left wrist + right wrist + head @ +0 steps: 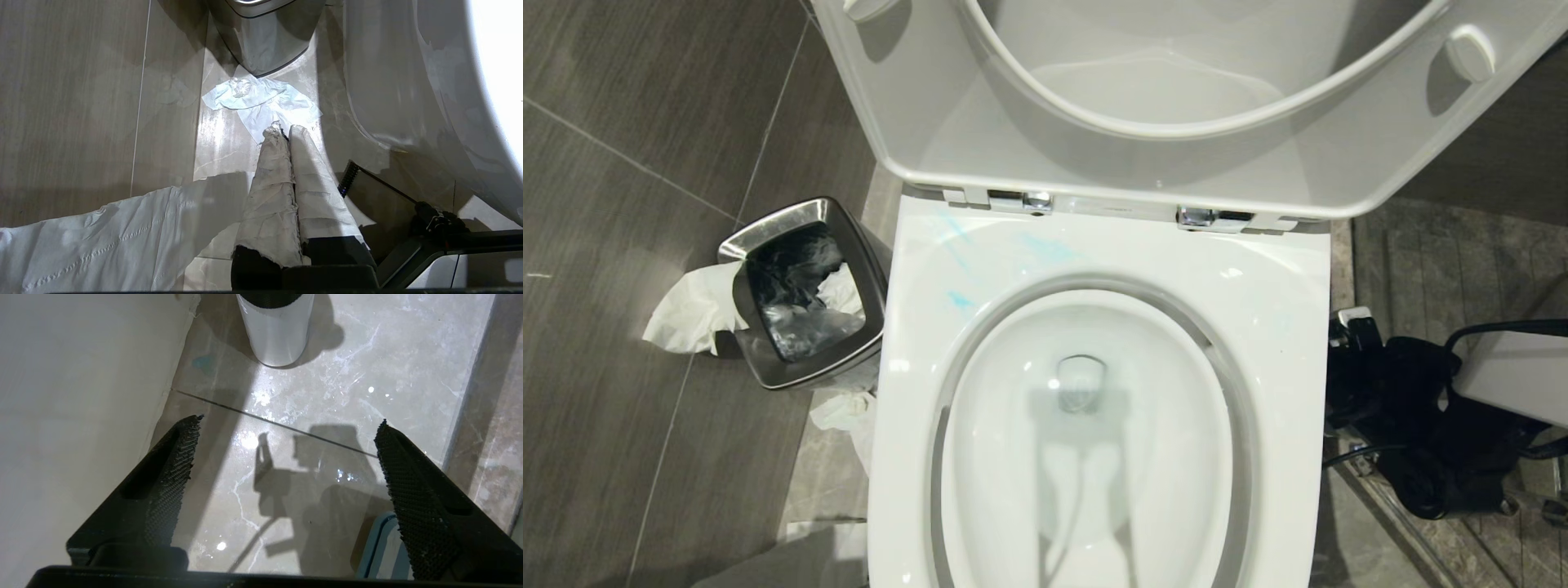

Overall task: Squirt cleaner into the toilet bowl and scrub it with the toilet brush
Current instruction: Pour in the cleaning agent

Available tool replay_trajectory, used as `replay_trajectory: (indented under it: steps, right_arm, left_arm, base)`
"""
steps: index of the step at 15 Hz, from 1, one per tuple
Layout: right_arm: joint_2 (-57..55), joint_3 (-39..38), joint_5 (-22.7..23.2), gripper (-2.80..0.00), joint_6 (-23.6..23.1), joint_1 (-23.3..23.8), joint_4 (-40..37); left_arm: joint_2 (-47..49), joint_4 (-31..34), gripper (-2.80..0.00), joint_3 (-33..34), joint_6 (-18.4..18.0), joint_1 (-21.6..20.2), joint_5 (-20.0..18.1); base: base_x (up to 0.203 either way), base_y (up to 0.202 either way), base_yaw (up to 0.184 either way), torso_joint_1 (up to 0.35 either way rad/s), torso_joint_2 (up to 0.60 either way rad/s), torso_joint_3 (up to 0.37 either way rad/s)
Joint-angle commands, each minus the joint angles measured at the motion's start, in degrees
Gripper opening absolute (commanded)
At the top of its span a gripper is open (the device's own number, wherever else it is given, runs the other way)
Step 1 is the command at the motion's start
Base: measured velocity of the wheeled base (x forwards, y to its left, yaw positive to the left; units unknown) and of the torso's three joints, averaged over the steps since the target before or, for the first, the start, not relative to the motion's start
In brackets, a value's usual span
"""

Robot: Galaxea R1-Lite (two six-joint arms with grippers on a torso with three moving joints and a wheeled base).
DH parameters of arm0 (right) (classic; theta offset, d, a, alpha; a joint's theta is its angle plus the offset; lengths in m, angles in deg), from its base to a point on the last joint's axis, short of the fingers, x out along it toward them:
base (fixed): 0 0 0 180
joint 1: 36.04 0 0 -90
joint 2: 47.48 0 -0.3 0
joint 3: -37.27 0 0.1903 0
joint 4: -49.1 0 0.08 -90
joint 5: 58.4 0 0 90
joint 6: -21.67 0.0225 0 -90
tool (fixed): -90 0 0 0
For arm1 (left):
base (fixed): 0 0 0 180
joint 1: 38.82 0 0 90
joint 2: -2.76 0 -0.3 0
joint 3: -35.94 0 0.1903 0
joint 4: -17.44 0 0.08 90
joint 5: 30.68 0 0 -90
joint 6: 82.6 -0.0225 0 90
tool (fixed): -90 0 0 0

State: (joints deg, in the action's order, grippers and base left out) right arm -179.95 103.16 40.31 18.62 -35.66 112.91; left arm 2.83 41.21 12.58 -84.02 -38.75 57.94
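- Right gripper (286,457) fingers wide apart, empty, low over floor right of bowl (1094,457); brush not visible.
- Cleaner (960,300) smeared on far-left rim.
- Judgement: find the handle first, close squarely.
- Left gripper (282,130) pressed together, idle.

No text can be read here — no label, brand, number or sign on anything.

Below me the toilet bowl (1094,457) lies open, turquoise cleaner (961,300) streaked on its rim; a steel waste bin (805,290) stands left.
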Motion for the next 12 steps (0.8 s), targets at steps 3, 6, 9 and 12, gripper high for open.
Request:
replay_trajectory:
  steps: [3, 6, 9, 12]
  right_arm:
    - [-1.48, 2.92, 0.08, 0.0, -0.16, -0.03, 0.48]
    - [-3.16, 6.95, 0.08, 0.0, -0.2, 0.03, 0.48]
    - [-5.99, 12.81, 0.08, 0.0, -0.2, 0.07, 0.48]
    - [-8.67, 18.28, 0.33, 0.0, -0.34, -0.4, 0.48]
  left_arm:
    - [0.01, 0.04, -2.8, 0.09, 0.02, 0.01, -0.03]
    - [0.01, 0.0, -2.8, 0.09, 0.02, -0.07, -0.03]
    - [0.01, 0.03, -2.8, 0.09, 0.02, 0.01, -0.03]
    - [0.01, 0.03, -2.8, 0.09, 0.02, 0.0, -0.03]
  base:
    - [0.0, 0.0, 0.0, 0.0, 0.0, 0.0]
    - [0.0, 0.0, 0.0, 0.0, 0.0, 0.0]
    - [0.0, 0.0, 0.0, 0.0, 0.0, 0.0]
    - [0.0, 0.0, 0.0, 0.0, 0.0, 0.0]
